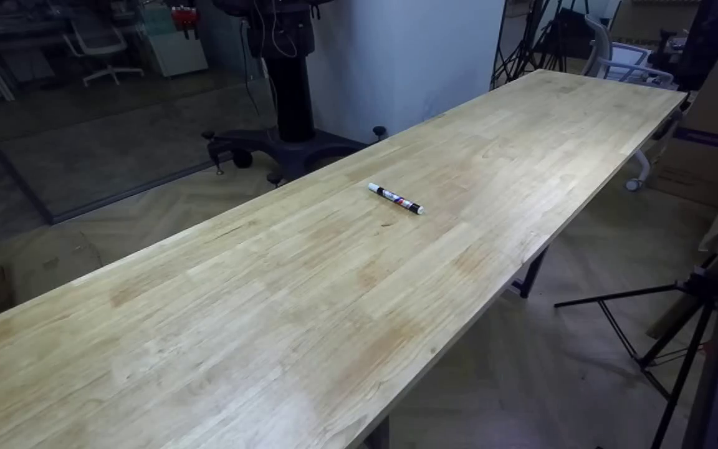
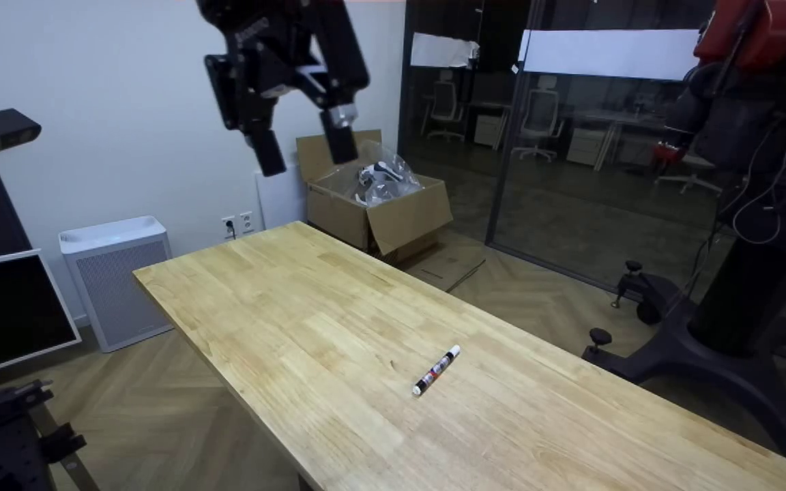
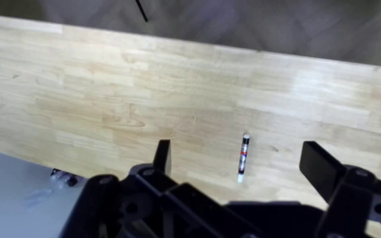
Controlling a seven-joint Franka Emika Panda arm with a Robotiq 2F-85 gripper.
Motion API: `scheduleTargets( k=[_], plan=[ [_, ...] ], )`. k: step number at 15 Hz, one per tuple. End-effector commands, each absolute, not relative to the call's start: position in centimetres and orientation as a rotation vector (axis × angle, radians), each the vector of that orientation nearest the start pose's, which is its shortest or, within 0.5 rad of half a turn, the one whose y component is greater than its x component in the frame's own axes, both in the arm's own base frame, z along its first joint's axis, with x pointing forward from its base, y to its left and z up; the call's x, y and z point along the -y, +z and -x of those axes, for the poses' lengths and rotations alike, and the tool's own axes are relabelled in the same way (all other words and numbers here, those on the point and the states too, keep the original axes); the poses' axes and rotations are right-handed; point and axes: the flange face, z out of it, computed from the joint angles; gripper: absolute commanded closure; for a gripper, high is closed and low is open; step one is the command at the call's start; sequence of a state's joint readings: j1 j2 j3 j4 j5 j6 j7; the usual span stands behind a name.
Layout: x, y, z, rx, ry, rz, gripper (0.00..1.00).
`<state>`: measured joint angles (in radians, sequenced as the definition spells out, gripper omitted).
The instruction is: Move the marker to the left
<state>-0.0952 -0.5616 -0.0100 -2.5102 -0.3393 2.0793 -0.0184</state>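
Long pale wooden table point(image 1: 309, 255): brownish patches in the grain.
Open brown cardboard box point(image 2: 396, 221): near the table's corner, clear plastic bag point(image 2: 386, 191) bulging out.
Boxy white unit with grey mesh front point(image 2: 120, 286): on herringbone wood floor point(image 2: 154, 402), by the pale wall point(image 2: 93, 109).
White-framed dark screen point(image 2: 11, 314): near that unit.
Dark-framed glass partition point(image 2: 570, 204): white strip point(image 2: 611, 54) across it; I can see pale office chairs point(image 2: 541, 114) beyond.
Thin-legged black tripod point(image 1: 700, 285): off the table's long side.
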Motion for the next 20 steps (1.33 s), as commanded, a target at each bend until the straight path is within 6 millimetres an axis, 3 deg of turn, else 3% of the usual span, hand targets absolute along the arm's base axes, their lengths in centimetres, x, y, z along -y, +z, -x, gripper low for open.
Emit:
scheduleTargets(
  k=[1, 4, 8, 9, 10, 12, 16, 20],
  plan=[
    [8.6, 48.0, -43.0, -0.061, -0.497, 3.444, 0.0],
    [9.2, 46.4, -47.1, -0.103, -0.626, 3.334, 0.0],
    [8.8, 42.9, -52.0, -0.147, -0.476, 3.205, 0.0],
    [8.8, 42.5, -52.7, -0.143, -0.444, 3.184, 0.0],
    [8.6, 42.9, -50.1, -0.136, -0.496, 3.213, 0.0],
    [8.5, 41.7, -51.8, -0.136, -0.455, 3.195, 0.0],
    [8.6, 41.2, -52.9, -0.107, -0.42, 3.199, 0.0],
    [10.0, 38.1, -56.9, -0.031, -0.206, 3.167, 0.0]
  ],
)
